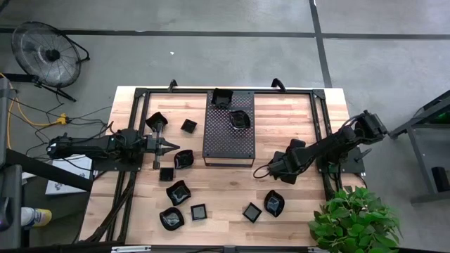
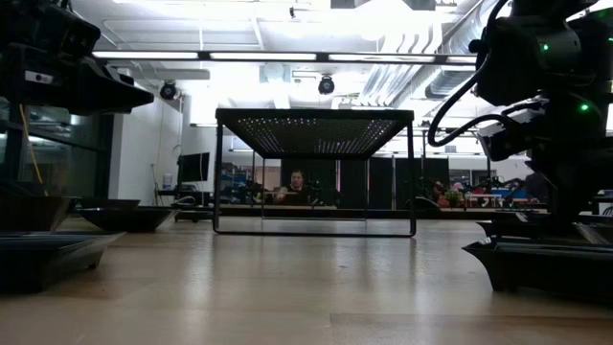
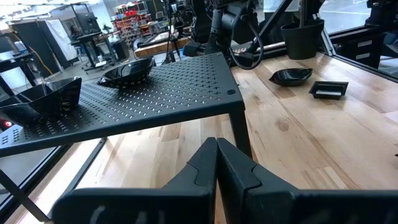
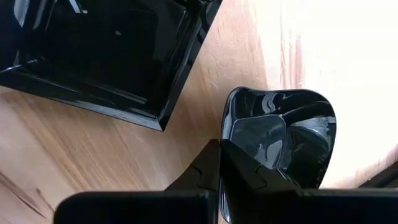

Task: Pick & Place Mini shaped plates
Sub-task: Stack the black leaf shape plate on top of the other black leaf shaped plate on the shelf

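Mini shaped plates lie scattered on the surface [image 1: 295,211]; a rounded one [image 4: 280,149] sits right at the right gripper [image 4: 219,163], fingers pressed closed on its rim. Right arm nearest, lower right of high view. Left gripper [image 3: 216,163] closed too, beside the perforated tray [image 3: 155,93]

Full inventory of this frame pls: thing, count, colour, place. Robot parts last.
mini shaped plates: 9, glossy black, scattered on the table left of and in front of the tray
mini shaped plates on tray: 2, black, on its far half
perforated tray: 1, black, raised on legs, table centre
table: 1, light wood
fan: 1, black, floor, far left
plant: 1, green, near right corner
person: 1, room behind the table
left gripper: shut, beside the tray's left edge
right gripper: shut on a rounded plate's rim, right of the tray
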{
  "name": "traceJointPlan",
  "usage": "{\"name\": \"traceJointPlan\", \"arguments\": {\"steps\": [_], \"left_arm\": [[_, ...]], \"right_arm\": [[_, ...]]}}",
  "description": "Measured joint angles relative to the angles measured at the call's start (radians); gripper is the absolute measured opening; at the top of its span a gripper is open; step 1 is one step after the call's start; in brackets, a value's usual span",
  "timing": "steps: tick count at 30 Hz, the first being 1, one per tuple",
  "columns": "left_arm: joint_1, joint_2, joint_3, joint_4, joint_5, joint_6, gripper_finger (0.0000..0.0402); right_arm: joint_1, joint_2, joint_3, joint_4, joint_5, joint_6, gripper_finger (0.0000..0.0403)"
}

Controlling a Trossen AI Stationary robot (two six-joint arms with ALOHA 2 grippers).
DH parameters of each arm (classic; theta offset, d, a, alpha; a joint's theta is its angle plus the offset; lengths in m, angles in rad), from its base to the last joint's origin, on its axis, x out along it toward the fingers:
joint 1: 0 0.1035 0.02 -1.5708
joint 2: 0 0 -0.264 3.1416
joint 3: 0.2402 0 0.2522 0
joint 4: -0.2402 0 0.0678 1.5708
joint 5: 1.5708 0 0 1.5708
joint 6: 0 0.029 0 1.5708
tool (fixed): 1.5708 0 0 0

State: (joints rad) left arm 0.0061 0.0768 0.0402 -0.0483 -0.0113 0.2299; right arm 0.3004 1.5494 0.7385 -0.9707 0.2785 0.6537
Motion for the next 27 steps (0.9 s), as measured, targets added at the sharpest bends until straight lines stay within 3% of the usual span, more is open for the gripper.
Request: {"name": "traceJointPlan", "arguments": {"steps": [16, 27], "left_arm": [[0.0, 0.0, 0.0, 0.0, 0.0, 0.0, 0.0001], [0.0, 0.0, 0.0, 0.0, 0.0, 0.0, 0.0001]], "right_arm": [[0.009, 0.0, 0.084, -0.082, -0.026, -0.004, 0.0001], [0.091, -0.013, 0.212, -0.178, -0.054, 0.106, 0.0]]}}
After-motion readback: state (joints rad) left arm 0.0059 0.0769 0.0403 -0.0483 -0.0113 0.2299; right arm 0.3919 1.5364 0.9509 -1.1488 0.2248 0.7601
